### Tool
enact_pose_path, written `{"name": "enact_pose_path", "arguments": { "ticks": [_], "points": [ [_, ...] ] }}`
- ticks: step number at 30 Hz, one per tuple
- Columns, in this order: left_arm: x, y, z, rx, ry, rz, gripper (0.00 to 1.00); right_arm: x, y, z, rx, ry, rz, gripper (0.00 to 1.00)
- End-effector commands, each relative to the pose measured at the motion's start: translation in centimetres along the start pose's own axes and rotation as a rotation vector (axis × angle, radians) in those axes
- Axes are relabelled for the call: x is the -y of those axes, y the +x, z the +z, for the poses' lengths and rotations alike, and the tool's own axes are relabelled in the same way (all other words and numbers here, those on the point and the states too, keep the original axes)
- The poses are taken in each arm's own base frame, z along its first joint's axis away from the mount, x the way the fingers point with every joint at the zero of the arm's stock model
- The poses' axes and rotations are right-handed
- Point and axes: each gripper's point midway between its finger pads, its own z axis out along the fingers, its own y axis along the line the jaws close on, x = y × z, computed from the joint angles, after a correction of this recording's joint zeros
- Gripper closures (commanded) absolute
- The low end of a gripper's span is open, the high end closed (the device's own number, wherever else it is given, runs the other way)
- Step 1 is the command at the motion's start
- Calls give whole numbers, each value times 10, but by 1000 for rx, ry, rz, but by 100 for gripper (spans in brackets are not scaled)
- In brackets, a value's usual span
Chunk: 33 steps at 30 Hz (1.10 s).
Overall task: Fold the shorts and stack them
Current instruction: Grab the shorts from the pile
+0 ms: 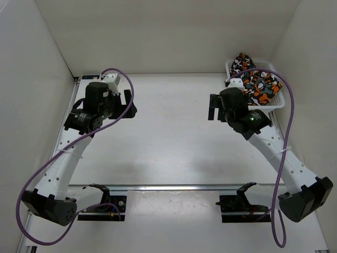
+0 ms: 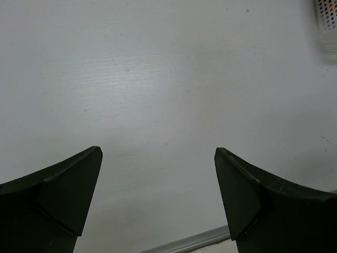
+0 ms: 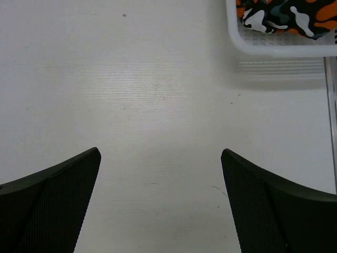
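The shorts, printed in orange, black, white and grey blotches, lie bunched in a white mesh basket at the far right of the table. A part of them shows at the top right of the right wrist view. My right gripper is open and empty above the bare table, just left of the basket; its jaws stand wide apart in the right wrist view. My left gripper is open and empty over the table at the far left, its jaws wide apart.
White walls enclose the table on the left, back and right. The basket's corner shows at the top right of the left wrist view. A metal rail runs across the near edge by the arm bases.
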Motion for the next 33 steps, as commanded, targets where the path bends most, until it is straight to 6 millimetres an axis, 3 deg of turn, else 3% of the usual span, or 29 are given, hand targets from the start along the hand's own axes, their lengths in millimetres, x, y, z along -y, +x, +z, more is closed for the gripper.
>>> {"name": "enact_pose_path", "arguments": {
  "ticks": [1, 2, 4, 5, 6, 7, 10, 11, 12, 14, 15, 16, 17, 18, 19, 20, 21, 22, 24, 25, 26, 28, 29, 30, 33],
  "points": [
    [9, 19, 1, -55, 70, -11, 0, 44, -25, 0, 66, 121, 55, 0],
    [9, 19, 1, -58, 82, -17, 0, 43, -26, 3, 66, 122, 55, 0],
    [6, 25, 6, -80, 80, -25, 0, 62, -37, 22, 31, 106, 134, 0],
    [9, 27, 8, -93, 92, -26, 0, 87, -44, 31, 25, 150, 213, 0],
    [11, 27, 8, -96, 104, -26, 0, 97, -60, 34, 43, 150, 260, 0],
    [6, 30, 10, -103, 95, -15, 0, 110, -55, 55, -21, 131, 317, 0],
    [-3, 39, 16, -118, 64, -31, 0, 126, -67, 92, -94, 101, 392, 0],
    [-5, 39, 18, -113, 57, -45, 0, 140, -84, 97, -65, 102, 417, 0],
    [-5, 39, 18, -113, 57, -45, 0, 146, -75, 124, -117, 111, 428, 0],
    [-4, 41, 20, -124, 64, -47, 0, 156, -78, 148, -134, 110, 459, 0],
    [-3, 36, 18, -111, 67, -45, 0, 169, -78, 172, -159, 132, 484, 0],
    [-4, 38, 22, -124, 64, -47, 0, 170, -79, 184, -174, 135, 495, 3],
    [-6, 36, 25, -126, 51, -47, 0, 181, -60, 212, -234, 171, 504, 4],
    [-7, 31, 24, -111, 42, -45, 0, 194, -78, 217, -192, 198, 525, 5],
    [-8, 33, 29, -125, 39, -36, 0, 198, -76, 226, -196, 227, 551, 6],
    [-9, 31, 31, -126, 29, -35, 0, 209, -61, 246, -224, 271, 564, 6],
    [-10, 27, 30, -113, 21, -34, 0, 220, -69, 248, -197, 320, 557, 6],
    [-13, 29, 34, -124, 8, -35, 0, 228, -56, 265, -220, 345, 571, 6],
    [-23, 22, 39, -100, -68, -80, 0, 232, -54, 280, -217, 354, 569, 9],
    [-28, 23, 42, -100, -99, -91, 0, 239, -64, 284, -185, 356, 576, 9],
    [-32, 22, 42, -93, -122, -99, 0, 238, -51, 301, -215, 346, 578, 10],
    [-41, 18, 43, -81, -168, -111, 0, 238, -52, 312, -206, 333, 580, 22],
    [-42, 20, 46, -90, -171, -111, 0, 238, -41, 321, -227, 336, 580, 29],
    [-45, 15, 45, -75, -189, -110, 0, 236, -37, 325, -237, 329, 591, 50],
    [-47, 17, 47, -81, -202, -109, 0, 234, -46, 322, -211, 317, 612, 86]
  ]
}}
